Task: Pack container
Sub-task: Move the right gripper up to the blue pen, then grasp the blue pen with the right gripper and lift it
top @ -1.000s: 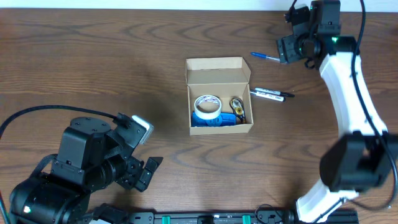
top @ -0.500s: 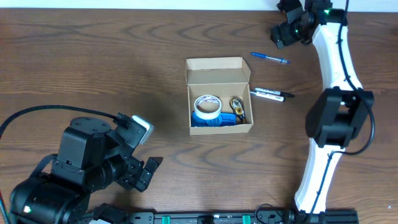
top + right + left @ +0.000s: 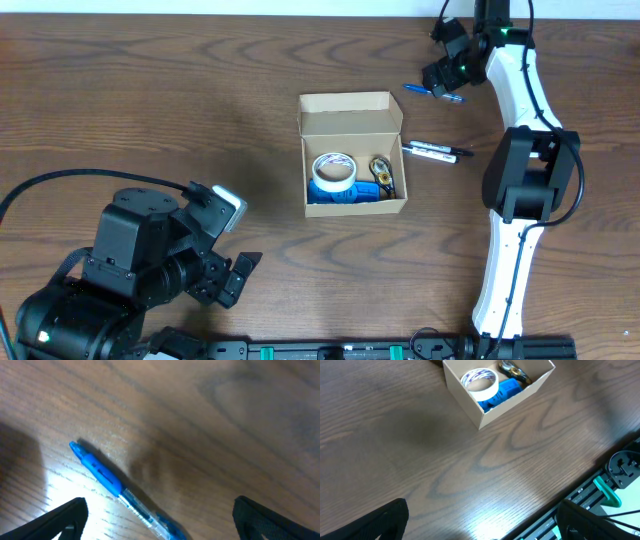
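Black fingers of the right hand [image 3: 440, 76] stand wide apart at the far right of the counter [image 3: 150, 100], holding nothing. They hang low over a blue pen [image 3: 107, 477], which lies flat on the wood between them in the right wrist view (whether either finger touches it I cannot tell). Nearer the middle, two markers lie on the counter just beside the right wall of the container [image 3: 355, 207].

The container sits near the counter's centre with its flap lid standing open at the far side. Inside it are a roll of white tape [image 3: 333, 168], a blue object [image 3: 345, 193] under and beside the tape, and a small dark-and-gold item [image 3: 383, 172] against the right wall.

The left hand [image 3: 480, 525] is well apart at the near left, also spread wide and empty.

By my reading the packing is partly done: three things are in, the pen and the two markers are left outside, and the lid is not yet shut. The pen looks the likely next pick.
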You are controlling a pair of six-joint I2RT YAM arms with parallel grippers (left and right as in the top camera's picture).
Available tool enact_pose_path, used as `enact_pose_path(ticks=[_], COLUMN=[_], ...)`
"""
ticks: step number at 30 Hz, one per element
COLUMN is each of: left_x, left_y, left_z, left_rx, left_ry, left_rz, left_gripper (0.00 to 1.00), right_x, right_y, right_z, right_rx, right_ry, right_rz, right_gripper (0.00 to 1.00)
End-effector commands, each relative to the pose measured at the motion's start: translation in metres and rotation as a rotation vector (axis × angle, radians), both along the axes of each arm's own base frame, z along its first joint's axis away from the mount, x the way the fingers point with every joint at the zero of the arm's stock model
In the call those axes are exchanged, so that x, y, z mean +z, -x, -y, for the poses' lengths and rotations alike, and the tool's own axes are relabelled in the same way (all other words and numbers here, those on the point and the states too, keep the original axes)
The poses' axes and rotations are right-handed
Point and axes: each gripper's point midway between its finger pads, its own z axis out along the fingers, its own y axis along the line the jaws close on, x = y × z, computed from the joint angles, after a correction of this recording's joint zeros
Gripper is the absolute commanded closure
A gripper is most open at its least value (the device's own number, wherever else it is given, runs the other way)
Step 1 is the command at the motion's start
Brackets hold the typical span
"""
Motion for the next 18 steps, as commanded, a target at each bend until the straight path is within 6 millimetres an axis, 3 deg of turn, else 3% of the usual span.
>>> enact_pose_path(ticks=[1,11,14,18], left_x=[0.003,0.003,0.003,0.003], left_y=[0.001,0.001,0.001,0.001], left_z=[0.001,0.001,0.001,0.001], left_rx=[-0.011,-0.011,-0.011,-0.011], left_ry=[0.009,0.009,0.008,0.009], left_rz=[0.004,0.004,0.004,0.003], left_gripper=[0.05,0.05,0.05,0.04], right_x=[0.0,-0.012,-0.02,-0.035], right_y=[-0.001,0.007,0.011,0.017], right_z=[-0.007,-0.008,-0.011,-0.012], right_rx=[0.077,0.129,0.168,0.183], right_ry=[0.01,0.031,0.044,0.098], right_rz=[0.01,-0.014,-0.025,-0.046], right_gripper=[0.01,0.02,0.1,0.1])
